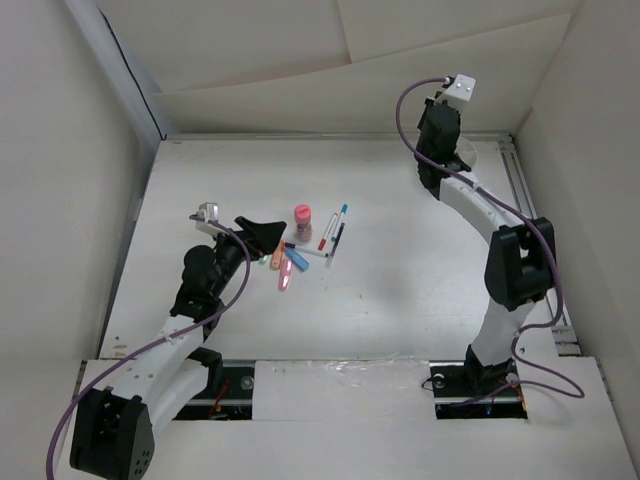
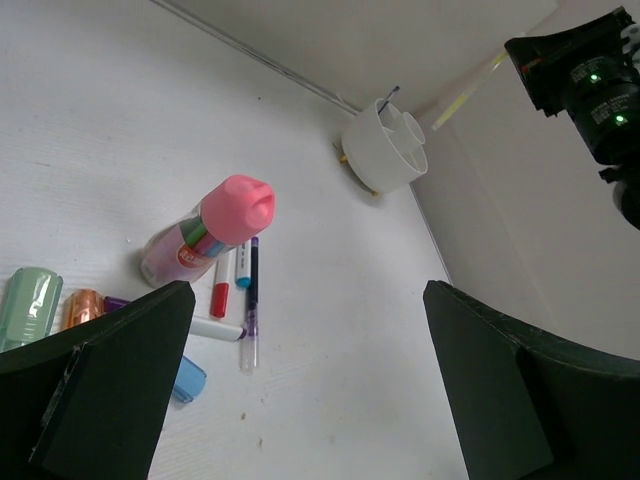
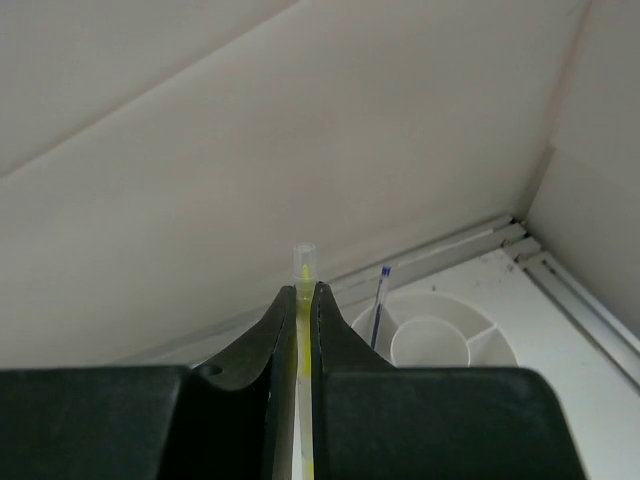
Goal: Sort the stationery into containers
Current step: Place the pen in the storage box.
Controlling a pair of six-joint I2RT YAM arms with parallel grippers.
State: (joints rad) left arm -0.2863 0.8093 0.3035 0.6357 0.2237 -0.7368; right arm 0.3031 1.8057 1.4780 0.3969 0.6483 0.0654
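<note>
1. Stationery (image 1: 305, 248) was mostly bunched up a bit left of the middle in the top view, lying on the white table (image 1: 400, 300).
2. In that bunch, the pink-capped bottle (image 1: 302, 222) was at the top and the thin pens (image 1: 334, 232) were just right of it. An orange highlighter (image 1: 276, 258), a blue highlighter (image 1: 297, 260) and a pink highlighter (image 1: 285, 279) sat lower down.
3. The left wrist view also caught a green highlighter (image 2: 30, 305) at its left edge, right beside the orange one.
4. The left gripper (image 1: 272, 236) sat at the left side of the bunch with its fingers (image 2: 110, 390) spread wide apart and nothing between them. Honestly couldn't tell if a tip touched the orange highlighter.
5. The right gripper (image 3: 298, 310) was way off in the upper right of the top view. It was pinched tight on a yellow pen (image 3: 304, 262), whose clear end stuck out past the fingertips.
6. The white cup (image 3: 495, 335) was in the lower right of the right wrist view, just right of the held pen. It had a round middle section with wedge sections around it.
7. One blue pen (image 3: 378, 300) stood in a section on the cup's left side.
8. In the left wrist view the held pen's lower end came close to the cup's rim. Touching or not, I couldn't tell.
</note>
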